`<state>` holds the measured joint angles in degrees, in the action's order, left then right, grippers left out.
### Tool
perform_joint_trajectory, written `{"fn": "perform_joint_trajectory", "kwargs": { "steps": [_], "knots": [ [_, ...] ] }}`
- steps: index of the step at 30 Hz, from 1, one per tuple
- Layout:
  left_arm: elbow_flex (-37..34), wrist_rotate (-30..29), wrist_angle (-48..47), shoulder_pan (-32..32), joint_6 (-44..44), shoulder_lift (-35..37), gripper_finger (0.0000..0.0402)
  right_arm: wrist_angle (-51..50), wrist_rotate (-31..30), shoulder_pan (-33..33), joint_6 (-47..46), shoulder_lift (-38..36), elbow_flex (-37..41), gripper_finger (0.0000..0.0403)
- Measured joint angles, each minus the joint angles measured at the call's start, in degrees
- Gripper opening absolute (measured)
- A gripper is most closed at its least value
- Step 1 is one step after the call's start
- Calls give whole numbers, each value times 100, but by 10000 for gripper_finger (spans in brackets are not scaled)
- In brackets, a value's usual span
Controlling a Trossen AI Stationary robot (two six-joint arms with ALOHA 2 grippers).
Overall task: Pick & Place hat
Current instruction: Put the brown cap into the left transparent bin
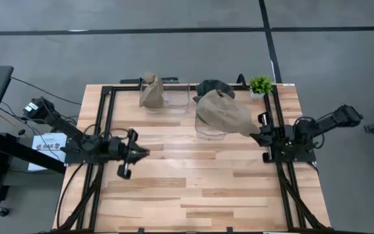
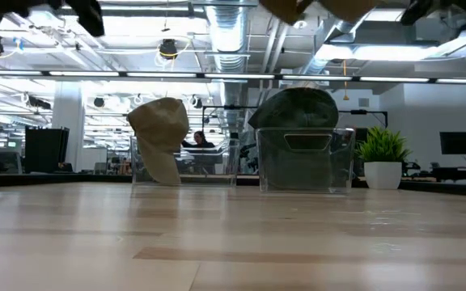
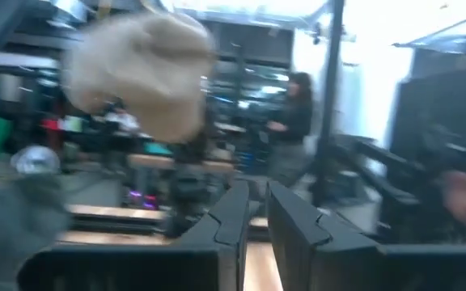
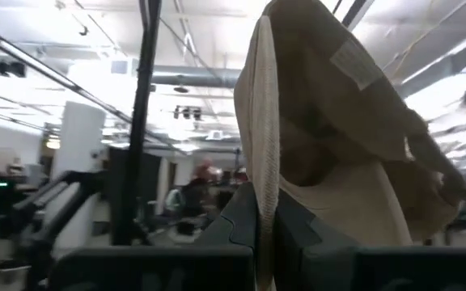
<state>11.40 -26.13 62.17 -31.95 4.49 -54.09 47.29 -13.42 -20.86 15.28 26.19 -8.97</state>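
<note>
A tan hat (image 1: 223, 112) hangs in the air over a clear box (image 1: 210, 132) right of the table's middle; my right gripper (image 1: 254, 137) is shut on it, and its underside shows at the low view's top edge (image 2: 314, 8). A dark green hat (image 2: 296, 107) rests on a clear box (image 2: 306, 160) at the far edge. A second tan hat (image 1: 151, 91) leans on another clear box (image 1: 176, 97) at the far left. My left gripper (image 1: 141, 153) hovers left of centre, shut on nothing, with only a thin slit between its fingers (image 3: 237, 214). My right gripper pinches the tan hat's stitched rim edge (image 4: 259, 162) between its two fingers. The fingers come from the table's right side, slanting upward. The hat stands up and away from the fingers, its inside and label (image 4: 350, 58) facing the wrist camera, lifted clear of the table and boxes.
A small potted plant (image 1: 260, 84) stands at the far right corner. Black frame rails (image 1: 106, 123) run along the table's left, right and far sides. Bare wood (image 1: 193, 188) fills the near half. People (image 3: 294, 129) show in the room beyond.
</note>
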Motion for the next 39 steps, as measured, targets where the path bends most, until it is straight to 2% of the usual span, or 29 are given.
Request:
{"fn": "perform_joint_trajectory", "kwargs": {
  "steps": [4,10,14,18,26,34,39],
  "knots": [
    [135,103,-43,830,42,-99,44,52,691,518,-792,251,98,2],
    [866,1221,-49,1852,-9,-702,41,954,1529,898,-1278,982,98,2],
    [1697,1669,-613,2178,88,-1246,31,1285,1864,867,-1383,1384,98,2],
    [2495,1718,-1283,2280,527,-1674,21,1436,1928,687,-1343,1713,98,2],
    [3316,1746,-1372,2329,619,-2177,10,1721,1948,277,-858,2152,96,3],
    [4205,2632,-1544,2529,407,-3117,7,2241,1923,187,-623,2650,96,3],
    [4908,3205,-1835,2534,386,-3533,6,2262,1525,315,-618,2671,94,3]
  ]
}}
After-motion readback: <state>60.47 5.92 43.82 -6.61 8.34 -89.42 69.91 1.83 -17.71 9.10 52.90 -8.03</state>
